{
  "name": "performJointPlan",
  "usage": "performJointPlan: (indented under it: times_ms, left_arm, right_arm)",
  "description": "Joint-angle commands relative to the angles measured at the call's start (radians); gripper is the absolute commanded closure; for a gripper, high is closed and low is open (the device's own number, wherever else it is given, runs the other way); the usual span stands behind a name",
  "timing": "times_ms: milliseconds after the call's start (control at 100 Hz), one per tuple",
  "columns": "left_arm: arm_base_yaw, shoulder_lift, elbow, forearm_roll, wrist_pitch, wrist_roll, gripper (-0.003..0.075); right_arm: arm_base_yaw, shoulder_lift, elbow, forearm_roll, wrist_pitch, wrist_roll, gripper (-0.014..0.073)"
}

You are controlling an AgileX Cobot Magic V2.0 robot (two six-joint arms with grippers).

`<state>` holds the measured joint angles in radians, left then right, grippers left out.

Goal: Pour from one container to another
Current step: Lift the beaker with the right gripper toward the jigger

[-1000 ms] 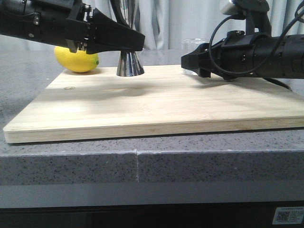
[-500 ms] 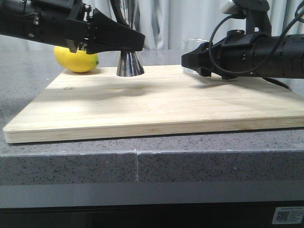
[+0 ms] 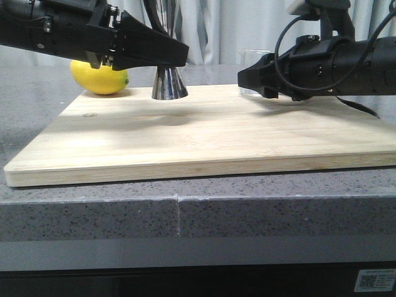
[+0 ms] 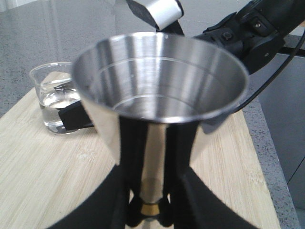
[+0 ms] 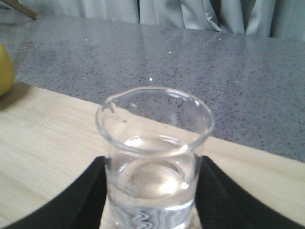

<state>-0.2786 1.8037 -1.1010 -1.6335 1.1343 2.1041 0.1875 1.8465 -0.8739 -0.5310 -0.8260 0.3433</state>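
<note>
Between the black fingers [image 5: 90, 191] of the right gripper [image 5: 152, 200] stands the clear glass beaker [image 5: 153, 157], upright and part full of clear liquid, its pouring lip turned toward the lemon [image 5: 5, 69]. The fingers flank its lower wall on both sides, but whether they press the glass I cannot tell. From the front, that gripper [image 3: 252, 79] hangs low over the far right of the wooden board [image 3: 204, 139], with the beaker [image 3: 250, 59] showing just behind its tip.

At the left, the left gripper [image 4: 148, 217] is clamped on the narrow waist of the steel jigger [image 4: 159, 102], at the thin gold band, one finger [image 4: 102, 205] on each side. The jigger is held upright, its wide upper cup open; its lower cone [image 3: 169, 85] hangs in the air above the board. The left gripper [image 3: 176, 52] crosses in front of it, and the yellow lemon [image 3: 100, 77] lies just beside, at the board's far left corner. The board sits on a grey speckled counter [image 3: 185, 213].
</note>
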Motion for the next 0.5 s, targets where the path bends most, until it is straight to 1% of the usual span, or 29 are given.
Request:
performJointPlan:
  times_ms: [0, 60, 250, 490]
  left_arm:
    - [-0.007, -0.055, -0.032, -0.066, 0.061, -0.008, 0.0732]
    - [-0.007, -0.055, -0.032, -0.063, 0.061, -0.008, 0.0732]
    - [-0.007, -0.055, -0.032, -0.059, 0.061, -0.008, 0.0732]
    - [-0.007, -0.055, -0.032, -0.057, 0.061, -0.008, 0.0732]
  right_arm:
    - [-0.001, -0.072, -0.027, 0.002, -0.075, -0.001, 0.0388]
    - [-0.001, -0.081, -0.027, -0.01, -0.077, -0.001, 0.0411]
    - [-0.001, -0.115, -0.027, -0.049, -0.07, -0.001, 0.0411]
    - [-0.001, -0.214, -0.027, -0.098, 0.023, -0.001, 0.0411]
